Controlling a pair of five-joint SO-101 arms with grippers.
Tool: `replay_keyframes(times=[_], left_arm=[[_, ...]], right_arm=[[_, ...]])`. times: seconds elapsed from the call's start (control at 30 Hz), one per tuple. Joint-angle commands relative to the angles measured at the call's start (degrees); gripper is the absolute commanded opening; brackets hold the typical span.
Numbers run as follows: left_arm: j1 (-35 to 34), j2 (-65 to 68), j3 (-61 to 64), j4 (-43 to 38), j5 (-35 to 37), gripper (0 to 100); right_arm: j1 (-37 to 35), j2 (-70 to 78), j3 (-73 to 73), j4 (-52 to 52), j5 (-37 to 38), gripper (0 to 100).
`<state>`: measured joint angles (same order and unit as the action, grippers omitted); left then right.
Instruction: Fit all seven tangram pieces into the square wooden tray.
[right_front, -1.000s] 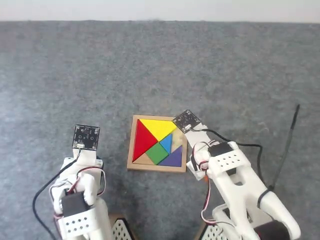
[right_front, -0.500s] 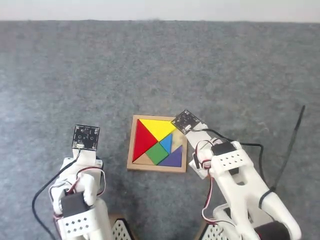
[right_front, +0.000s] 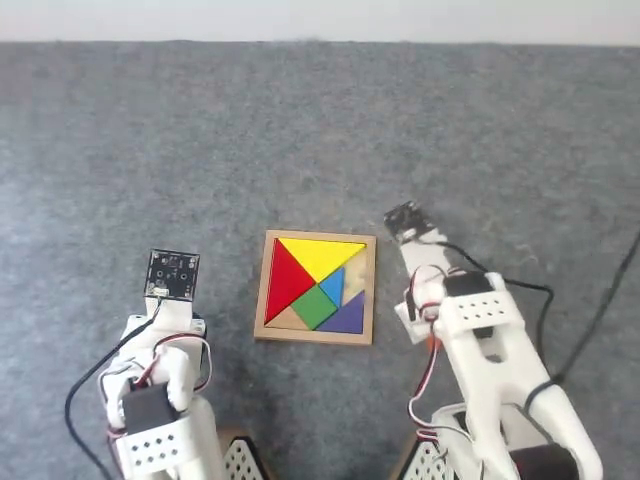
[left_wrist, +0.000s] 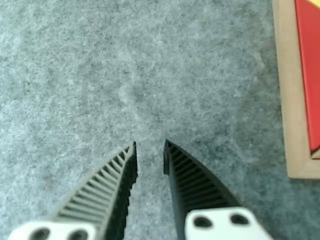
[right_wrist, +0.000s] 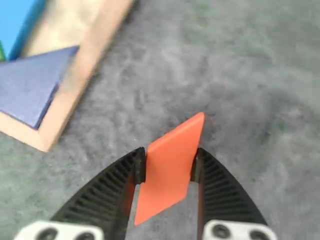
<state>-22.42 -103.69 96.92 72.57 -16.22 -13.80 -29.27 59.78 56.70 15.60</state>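
Orange piece (right_wrist: 170, 170) is clamped in your right gripper (right_wrist: 169, 152), above the carpet (right_wrist: 250, 75) just beside the tray (right_wrist: 85, 67). Your left gripper (left_wrist: 150, 145) hangs narrowly parted and empty on the tray's left side. Seated: red piece (right_front: 285, 280), yellow piece (right_front: 320, 255), blue piece (right_front: 332, 285), green piece (right_front: 315, 305), purple piece (right_front: 348, 315). Judge the task mostly done; bare-looking wood remains.

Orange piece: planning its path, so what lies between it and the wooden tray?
Bare grey carpet, in the right wrist view, separates orange piece and tray.
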Motion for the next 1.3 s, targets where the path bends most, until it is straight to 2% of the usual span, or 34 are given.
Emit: replay_keyframes(times=[0.0,0.23,0.37,0.6,0.7,0.87,1.27], left_arm=[[0.18,-0.62,-0.48,0.35,0.44,9],[0.18,-0.62,-0.48,0.35,0.44,9],[0.18,-0.62,-0.48,0.35,0.44,9],[0.18,-0.62,-0.48,0.35,0.44,9],[0.18,-0.62,-0.48,0.35,0.44,9],[0.18,-0.62,-0.48,0.35,0.44,9],[0.18,-0.62,-0.48,0.35,0.44,9]], right_arm=[[0.57,-2.07,-6.95,3.91,-5.27,13.2],[-1.89,-1.54,-17.58,8.04,-16.97,13.2],[-6.11,-1.45,-19.87,3.65,-27.6,13.2],[-19.91,3.47,-20.66,-6.73,-30.15,13.3],[-20.18,12.09,-23.12,-8.66,-32.79,13.3],[-20.18,24.13,-30.15,-6.73,-32.62,13.3],[-16.92,27.38,-31.74,-4.97,-31.82,13.5]])
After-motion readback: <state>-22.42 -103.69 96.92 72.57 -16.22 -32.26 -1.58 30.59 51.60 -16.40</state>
